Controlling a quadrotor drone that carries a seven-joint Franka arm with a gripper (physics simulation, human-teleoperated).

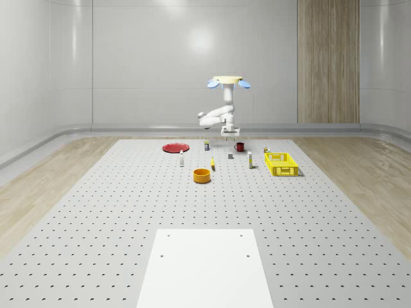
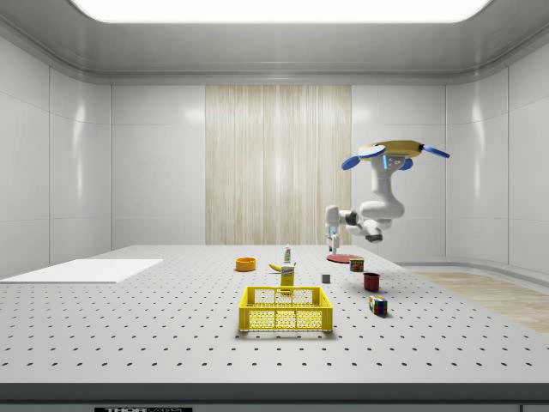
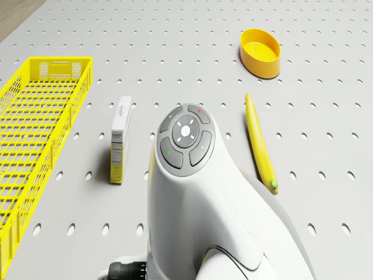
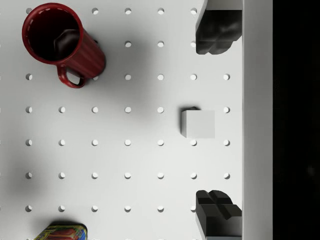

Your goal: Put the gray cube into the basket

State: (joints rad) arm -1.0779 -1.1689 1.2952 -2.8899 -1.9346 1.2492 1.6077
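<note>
The gray cube [image 4: 198, 124] lies on the perforated table, small and pale. My gripper [image 4: 217, 122] hangs well above it, open, and the cube sits between the two dark fingertips [image 4: 217, 32], a little to one side of their line. From the whole-scene view, the drone [image 1: 231, 81] hovers over the far middle of the table with the gripper [image 1: 228, 132] pointing down over the cube [image 1: 230, 155]. The yellow basket [image 1: 281, 164] stands to the right of the cube. In the side view, the cube [image 2: 326, 278] lies behind the basket [image 2: 286, 309], below the gripper [image 2: 331, 233].
A red mug [image 4: 60, 40] stands close to the cube, with a colourful can [image 4: 61, 232] near it. A banana [image 3: 260, 143] and a yellow bowl [image 3: 260, 52] lie on the other side of the cube from the basket, and a small box [image 3: 120, 140] lies between the cube and the basket [image 3: 35, 134]. A red plate [image 1: 174, 147] lies far left.
</note>
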